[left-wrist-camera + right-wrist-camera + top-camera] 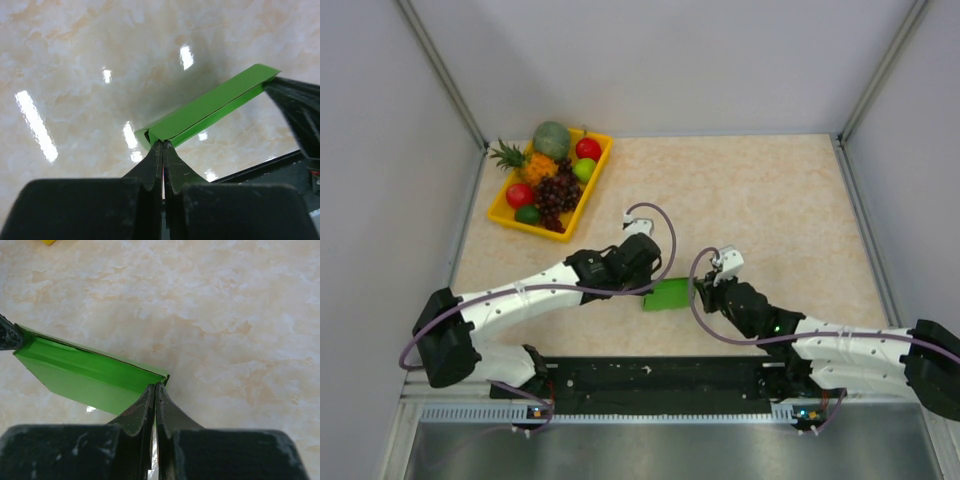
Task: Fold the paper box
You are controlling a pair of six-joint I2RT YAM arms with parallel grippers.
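Note:
The paper box [669,295] is a bright green folded card piece held between the two arms just above the table's near middle. My left gripper [648,287] is shut on its left end; in the left wrist view the tips [163,144] pinch the near corner of the green strip [210,112]. My right gripper [700,293] is shut on its right end; in the right wrist view the tips [154,386] pinch the corner of the green card [85,375]. The other gripper's dark fingers show at the far end of the card in each wrist view.
A yellow fruit tray [598,170] with a pineapple, grapes, apples and a melon stands at the back left. The beige marbled table [770,200] is bounded by grey walls on the left, right and back. A black base rail [650,375] runs along the near edge.

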